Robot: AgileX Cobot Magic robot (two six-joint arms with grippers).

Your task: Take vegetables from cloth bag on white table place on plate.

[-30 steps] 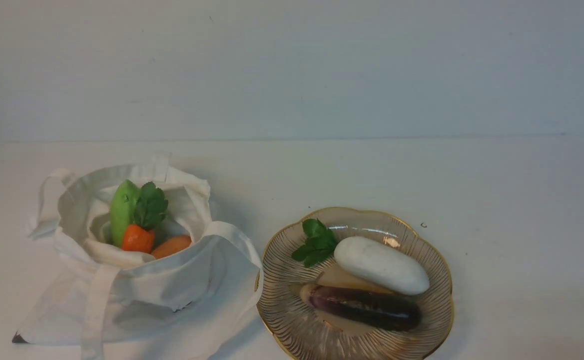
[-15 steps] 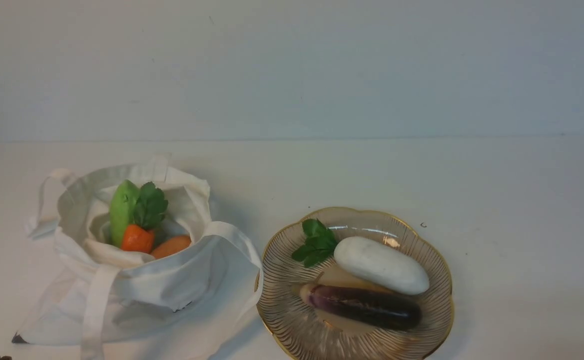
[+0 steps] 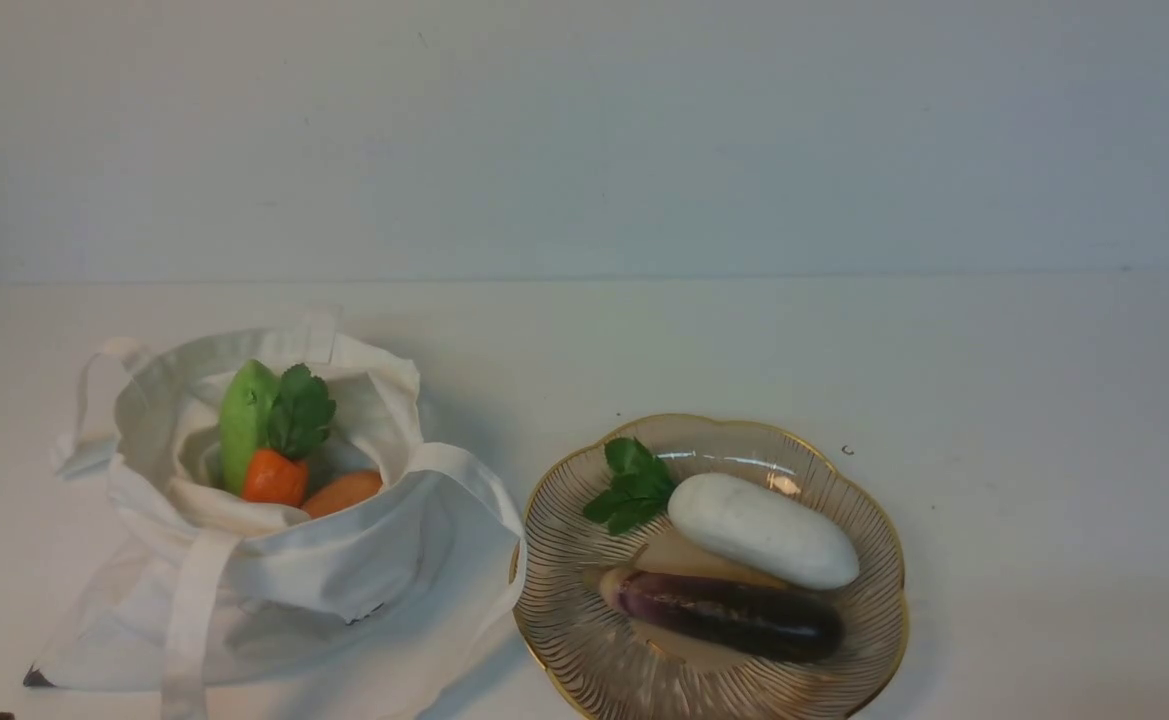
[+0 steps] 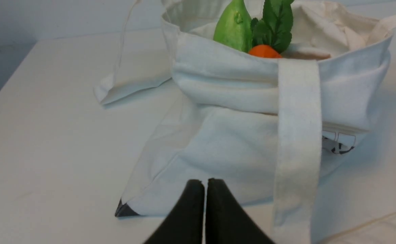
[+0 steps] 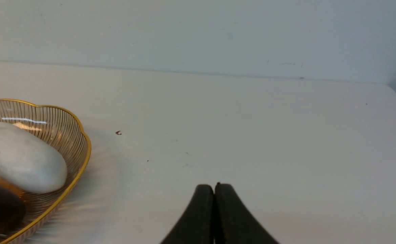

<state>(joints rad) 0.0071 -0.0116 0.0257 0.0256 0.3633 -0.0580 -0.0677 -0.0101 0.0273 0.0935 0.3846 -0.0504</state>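
The cloth bag [image 3: 274,560] lies open at the left of the white table [image 3: 704,340]. In its mouth stand a light green gourd [image 3: 242,420], an orange carrot [image 3: 274,478] with green leaves and an orange-tan tuber [image 3: 342,492]. The plate [image 3: 564,590] holds a dark purple eggplant [image 3: 734,618], a white oval vegetable [image 3: 762,530] and a green leaf sprig [image 3: 632,485]. My left gripper [image 4: 205,183] is shut and empty, low by the bag's near corner [image 4: 218,142]. My right gripper [image 5: 214,188] is shut and empty over bare table, beside the plate [image 5: 79,135].
A flat strap handle [image 3: 189,610] drapes down the bag's front and another loops off its far left side [image 3: 94,400]. A small dark speck [image 3: 847,450] lies on the table beyond the plate. A plain wall stands behind the table.
A dark tip of the left arm has crept into the bottom left corner of the front view. The bag, vegetables and plate have not moved.
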